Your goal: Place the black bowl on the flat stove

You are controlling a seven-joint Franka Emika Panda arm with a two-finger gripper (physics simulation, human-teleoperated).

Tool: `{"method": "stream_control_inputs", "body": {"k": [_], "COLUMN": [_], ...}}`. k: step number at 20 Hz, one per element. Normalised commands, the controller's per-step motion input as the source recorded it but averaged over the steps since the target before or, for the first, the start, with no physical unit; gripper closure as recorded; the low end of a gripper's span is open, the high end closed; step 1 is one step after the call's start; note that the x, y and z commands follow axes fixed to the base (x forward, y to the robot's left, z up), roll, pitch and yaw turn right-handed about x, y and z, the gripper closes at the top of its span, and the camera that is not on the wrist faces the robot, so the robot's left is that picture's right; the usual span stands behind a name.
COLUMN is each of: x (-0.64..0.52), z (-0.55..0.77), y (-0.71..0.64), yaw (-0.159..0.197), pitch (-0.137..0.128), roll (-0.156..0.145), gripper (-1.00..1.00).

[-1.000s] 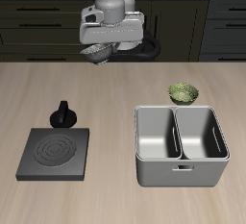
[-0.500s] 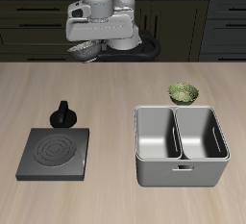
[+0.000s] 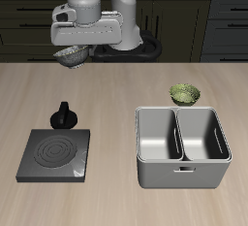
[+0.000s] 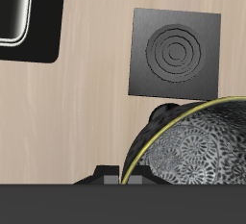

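Fingers (image 3: 72,53) hang high above the counter (image 3: 116,99) with the black bowl (image 3: 70,52) pinched by its rim — closed on it, the bowl tilted and well clear of the wood. In the exterior view the bowl sits at roughly twelve o'clock from the flat stove (image 3: 56,153), far above and behind it, with nothing touching.

The flat stove lies flat near the counter's front edge, its ring marks plain, and its black knob (image 3: 64,115) stands at the slab's back edge. The wrist view looks down past the speckled inside of the black bowl (image 4: 197,151), whose yellowish rim curves across the frame, onto the flat stove (image 4: 176,53) below; the knob (image 4: 163,112) is partly hidden behind the bowl's edge.

Well apart from the stove stands the grey two-compartment bin (image 3: 181,145), both compartments bare. A green patterned bowl (image 3: 185,94) rests on the counter just behind the bin, at about twelve o'clock from it — close, but not touching. The bin's dark corner (image 4: 27,16) shows in the wrist view too.
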Motion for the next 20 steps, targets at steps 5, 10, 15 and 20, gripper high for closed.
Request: {"method": "stream_control_inputs", "body": {"k": [5,10,15,20], "x": [0.49,0.36,0.34,0.33], "z": [-0.02,-0.01,-0.01,0.01], "y": [-0.49,-0.44,-0.28,-0.28], "yaw": [-0.005,-0.015,0.035,0.03], "pitch": [0.046,0.022,0.006,0.003], "roll": [-0.049,-0.054,0.007,-0.006], "gripper": [1.0,1.0,1.0,1.0]}}
